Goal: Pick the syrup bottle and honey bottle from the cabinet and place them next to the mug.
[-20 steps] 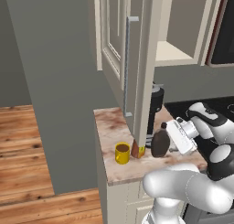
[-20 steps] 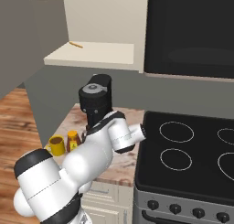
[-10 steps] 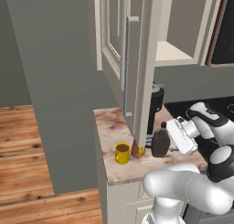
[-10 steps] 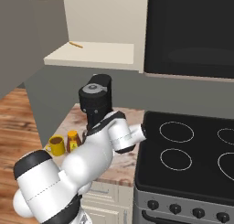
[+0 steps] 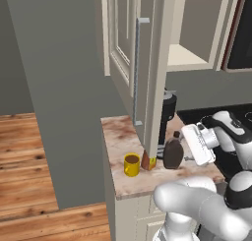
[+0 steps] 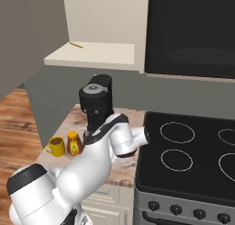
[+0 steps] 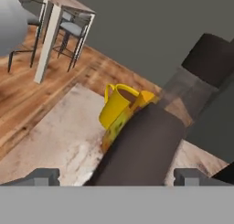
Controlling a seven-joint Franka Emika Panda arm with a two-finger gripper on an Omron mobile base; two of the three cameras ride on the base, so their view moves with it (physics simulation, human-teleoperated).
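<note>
The dark brown syrup bottle [image 5: 173,154] stands upright on the counter, just right of the amber honey bottle [image 5: 149,162] and the yellow mug [image 5: 131,165]. My gripper [image 5: 190,153] is open at the syrup bottle's right side. In the hand view the syrup bottle [image 7: 141,147] rises between the two wide-apart fingertips [image 7: 43,176], with the honey bottle [image 7: 130,113] and the mug [image 7: 117,105] just beyond it. From the right base view, the mug [image 6: 56,146] and honey bottle [image 6: 73,143] stand side by side. The cabinet [image 5: 147,63] hangs open above, its shelf [image 5: 187,58] holding a small orange stick-like object.
A tall black cylindrical appliance [image 6: 96,102] stands on the counter behind the bottles. The black stove [image 6: 193,146] adjoins the counter on the right. The open cabinet door's lower edge [image 5: 150,151] hangs close over the honey bottle. The counter's left edge [image 5: 110,161] drops to wooden floor.
The syrup bottle, against the hand a second ago, now stands free on the counter. The hand has drawn back slightly to the right and the jaws have widened a little.
</note>
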